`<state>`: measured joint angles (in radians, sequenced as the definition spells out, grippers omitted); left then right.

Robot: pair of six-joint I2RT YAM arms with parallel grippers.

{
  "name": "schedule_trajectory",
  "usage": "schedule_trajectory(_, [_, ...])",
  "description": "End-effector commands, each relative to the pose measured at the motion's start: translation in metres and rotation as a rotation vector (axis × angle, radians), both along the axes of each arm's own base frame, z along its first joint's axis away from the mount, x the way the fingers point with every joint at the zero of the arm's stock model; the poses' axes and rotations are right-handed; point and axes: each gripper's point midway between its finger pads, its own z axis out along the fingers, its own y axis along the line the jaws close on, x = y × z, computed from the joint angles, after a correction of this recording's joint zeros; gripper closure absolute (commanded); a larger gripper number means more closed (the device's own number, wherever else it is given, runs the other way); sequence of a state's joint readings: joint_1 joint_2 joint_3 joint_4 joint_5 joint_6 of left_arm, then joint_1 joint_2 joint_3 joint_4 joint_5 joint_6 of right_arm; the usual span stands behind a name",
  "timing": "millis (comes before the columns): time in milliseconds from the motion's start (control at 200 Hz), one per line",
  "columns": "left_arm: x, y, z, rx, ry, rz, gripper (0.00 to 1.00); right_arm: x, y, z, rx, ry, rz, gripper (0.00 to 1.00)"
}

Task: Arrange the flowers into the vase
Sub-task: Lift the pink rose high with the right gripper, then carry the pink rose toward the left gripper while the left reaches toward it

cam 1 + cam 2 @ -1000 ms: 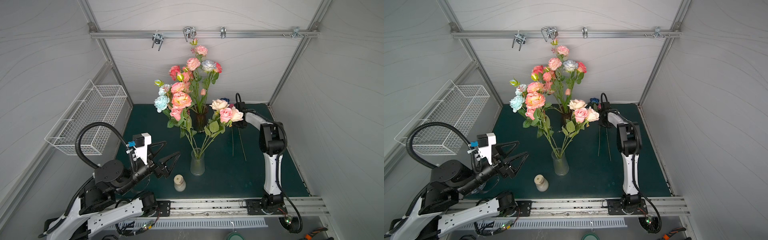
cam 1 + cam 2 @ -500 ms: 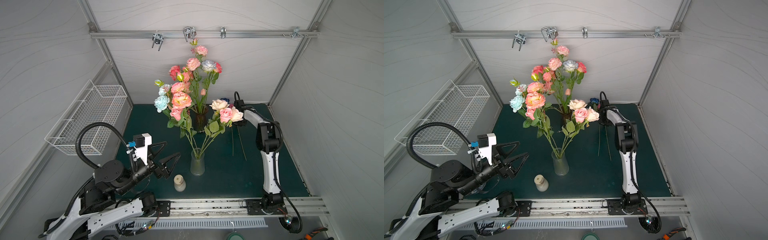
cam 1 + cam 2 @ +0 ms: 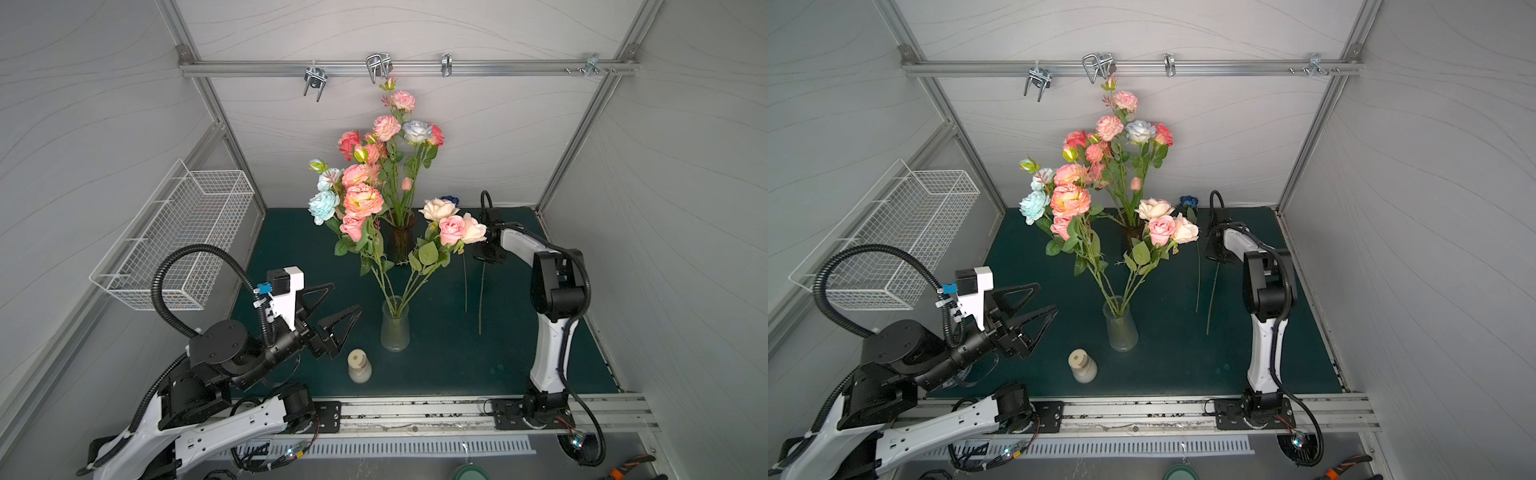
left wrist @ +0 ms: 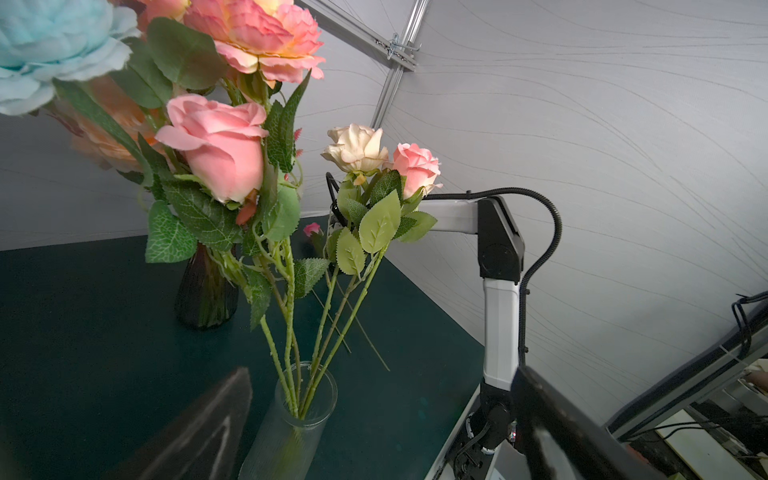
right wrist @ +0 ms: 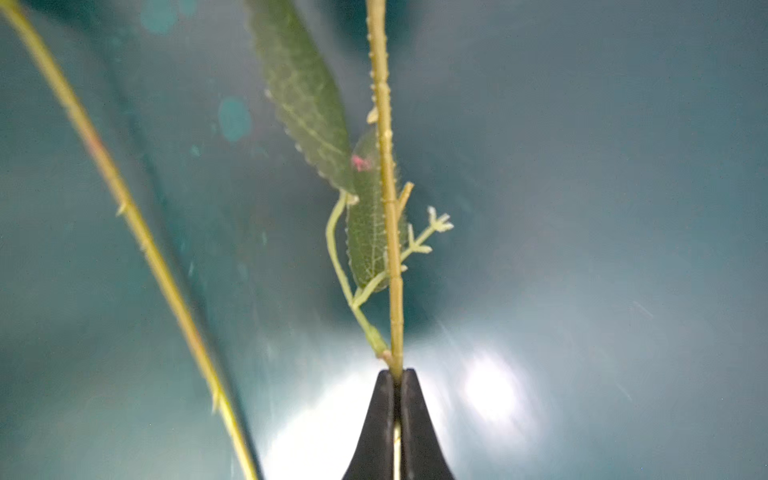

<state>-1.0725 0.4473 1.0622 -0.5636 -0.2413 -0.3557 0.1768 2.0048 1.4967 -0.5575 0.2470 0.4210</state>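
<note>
The right end effector (image 5: 397, 374), just closed, now pinches a loose flower stem (image 5: 386, 174) lying on the desk (image 3: 436, 365), apparently ready to lift it toward the clear vase (image 3: 395, 328) well to its side, near the idle, wide-open left end effector (image 3: 346, 296).

The vase (image 3: 395, 330) looks like ribbed, frosted glass — the table mat (image 3: 449, 370) matt and faintly rough, the wire basket (image 3: 183, 237) white-coated metal.

A white wire basket (image 3: 178, 232) hangs on the side wall. A small cream bottle (image 3: 359, 365) stands upright on the dark green counter (image 3: 457, 365). Metal hooks (image 3: 377, 65) hang from the rail (image 3: 519, 66). Orange handles (image 3: 625, 472), perhaps pliers, lie at the front edge.
</note>
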Motion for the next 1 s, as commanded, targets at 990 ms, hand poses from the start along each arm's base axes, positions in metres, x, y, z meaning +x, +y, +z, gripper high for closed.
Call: schedule_trajectory(990, [-0.039, -0.052, 0.086, -0.031, -0.106, -0.347, 0.18, -0.323, 0.132, 0.415, 0.723, -1.119, 0.905, 1.00])
